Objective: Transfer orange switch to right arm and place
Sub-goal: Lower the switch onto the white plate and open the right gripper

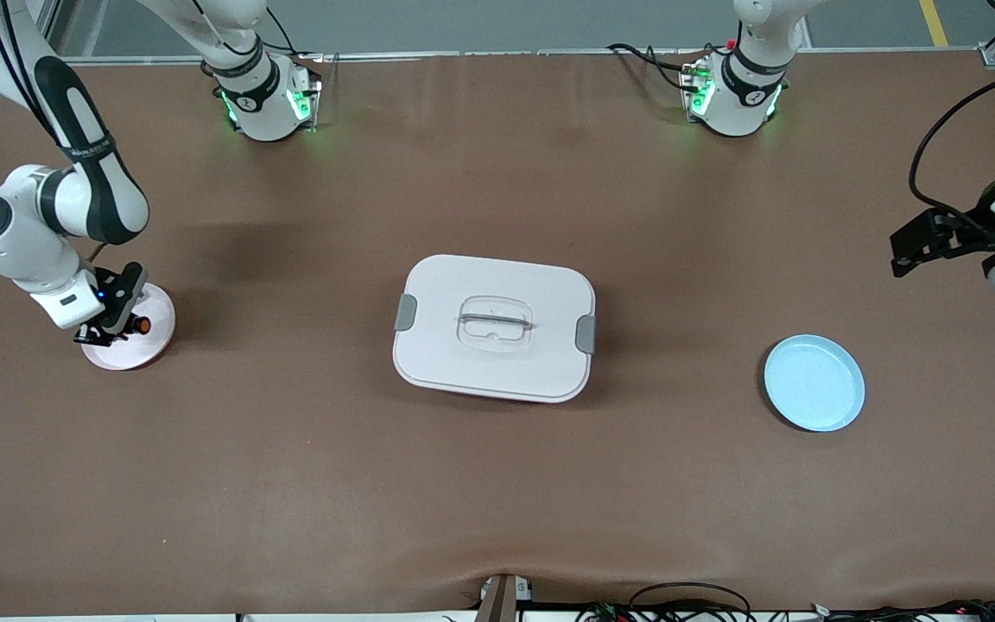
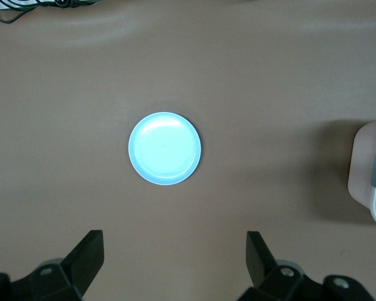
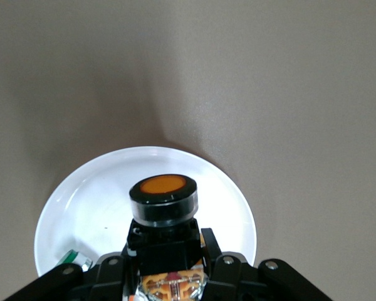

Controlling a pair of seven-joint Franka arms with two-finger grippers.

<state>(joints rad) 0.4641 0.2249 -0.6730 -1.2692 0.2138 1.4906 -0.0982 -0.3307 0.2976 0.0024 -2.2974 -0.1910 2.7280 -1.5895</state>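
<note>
The orange switch (image 1: 142, 326), a stubby black part with a round orange cap, is held in my right gripper (image 1: 122, 324) over the pale round plate (image 1: 139, 352) at the right arm's end of the table. In the right wrist view the switch (image 3: 163, 194) sits between the black fingers of the right gripper (image 3: 166, 251), cap pointing up the picture and partly toward the camera, above the plate (image 3: 88, 200). My left gripper (image 1: 916, 246) is open and empty, up in the air at the left arm's end, beside the light-blue plate (image 1: 814, 383). Its fingers (image 2: 88, 257) stand wide apart.
A white lidded box (image 1: 494, 326) with grey clasps stands mid-table; its edge shows in the left wrist view (image 2: 373, 182). The light-blue plate (image 2: 165, 148) holds nothing. A small white-and-green piece (image 3: 72, 258) lies in the pale plate. Cables run along the table's near edge.
</note>
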